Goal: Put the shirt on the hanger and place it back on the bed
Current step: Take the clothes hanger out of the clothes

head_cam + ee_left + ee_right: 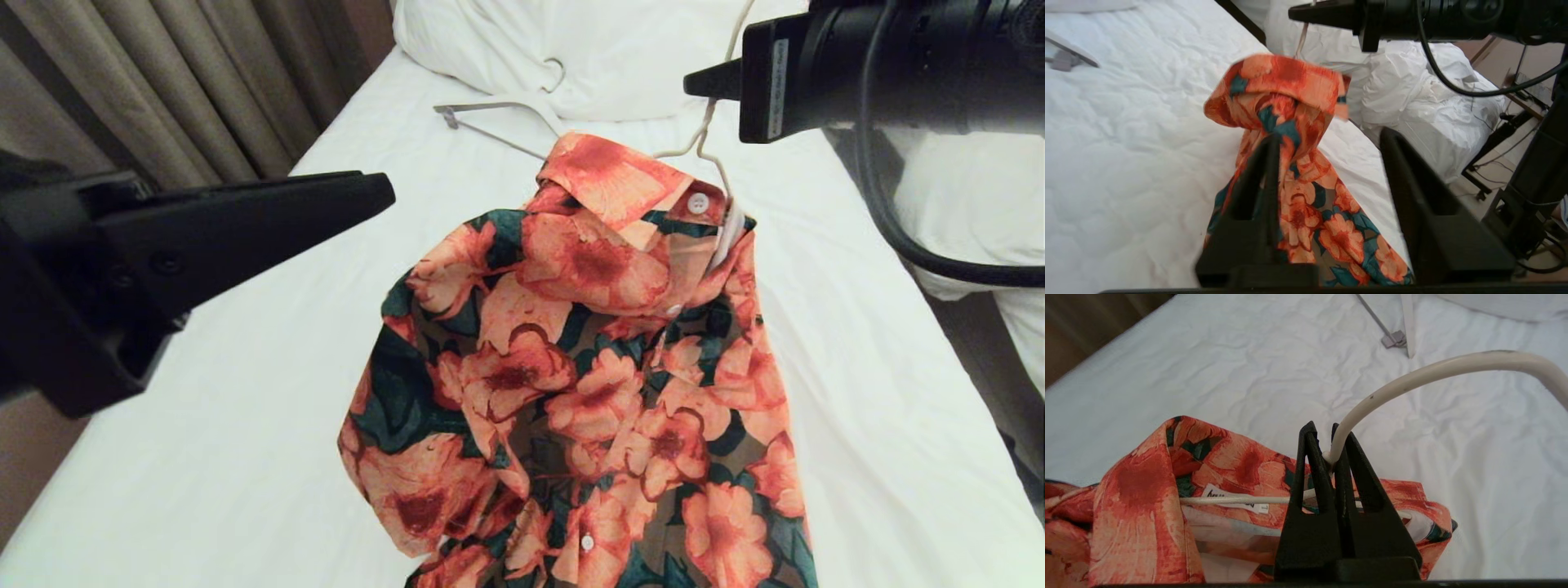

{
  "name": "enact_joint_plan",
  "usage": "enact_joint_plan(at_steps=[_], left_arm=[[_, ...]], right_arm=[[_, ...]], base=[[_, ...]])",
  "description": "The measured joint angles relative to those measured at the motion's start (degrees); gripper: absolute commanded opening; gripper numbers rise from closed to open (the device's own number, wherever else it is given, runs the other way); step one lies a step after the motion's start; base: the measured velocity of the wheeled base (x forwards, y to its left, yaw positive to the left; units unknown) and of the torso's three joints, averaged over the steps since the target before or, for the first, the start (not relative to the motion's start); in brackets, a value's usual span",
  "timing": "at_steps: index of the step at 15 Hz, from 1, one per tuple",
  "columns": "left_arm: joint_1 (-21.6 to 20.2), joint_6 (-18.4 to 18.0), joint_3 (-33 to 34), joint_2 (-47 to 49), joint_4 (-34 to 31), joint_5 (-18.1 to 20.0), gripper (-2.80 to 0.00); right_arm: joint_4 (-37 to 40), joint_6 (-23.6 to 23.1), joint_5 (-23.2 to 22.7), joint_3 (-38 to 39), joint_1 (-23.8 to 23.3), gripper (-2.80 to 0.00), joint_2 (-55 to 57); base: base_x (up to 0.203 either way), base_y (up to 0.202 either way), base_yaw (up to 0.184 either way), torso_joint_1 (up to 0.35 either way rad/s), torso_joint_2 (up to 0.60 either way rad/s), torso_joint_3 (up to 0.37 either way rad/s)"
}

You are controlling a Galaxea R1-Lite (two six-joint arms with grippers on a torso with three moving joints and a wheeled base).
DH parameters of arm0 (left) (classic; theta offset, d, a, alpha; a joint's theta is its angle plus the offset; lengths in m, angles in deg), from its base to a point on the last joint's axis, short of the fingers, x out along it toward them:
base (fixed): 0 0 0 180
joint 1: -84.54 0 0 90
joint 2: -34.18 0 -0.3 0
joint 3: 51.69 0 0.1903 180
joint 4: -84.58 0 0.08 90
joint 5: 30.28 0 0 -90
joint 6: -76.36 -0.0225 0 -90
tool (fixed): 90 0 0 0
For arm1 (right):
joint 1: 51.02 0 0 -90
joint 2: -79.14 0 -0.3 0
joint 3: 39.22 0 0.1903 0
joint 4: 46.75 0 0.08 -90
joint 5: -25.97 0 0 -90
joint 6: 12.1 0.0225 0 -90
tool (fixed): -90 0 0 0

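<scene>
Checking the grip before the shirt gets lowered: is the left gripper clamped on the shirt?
No. The left gripper stands open beside the hanging shirt, holding nothing.

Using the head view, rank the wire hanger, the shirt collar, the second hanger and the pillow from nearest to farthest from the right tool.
1. Wire hanger, clamped in the right tool.
2. Shirt collar, just below it.
3. Second hanger and pillow, on the bed beyond: too close to call.

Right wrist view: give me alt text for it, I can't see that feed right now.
The right gripper is shut on the neck of the thin cream hanger, whose hook arcs away above the white bed. The floral shirt hangs bunched on the wire below, label showing. A second hanger lies farther up the sheet.
</scene>
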Motion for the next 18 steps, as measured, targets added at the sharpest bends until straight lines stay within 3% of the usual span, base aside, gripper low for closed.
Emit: enact_joint_plan(at_steps=[7, 18], left_arm=[[-1.9, 0.0, -2.5, -0.6, -5.1, 0.0, -2.80], [-4.0, -0.2, -2.9, 0.3, -5.9, -0.1, -2.80]], right_arm=[[-0.3, -1.7, -0.4, -0.3, 0.2, -2.80, 0.1], [-0.5, -3.1, 0.0, -0.1, 0.0, -2.80, -0.3]], base=[[0.000, 0.000, 0.000, 0.002, -0.01, -0.012], [0.000, 0.000, 0.000, 0.115, -0.45, -0.337]])
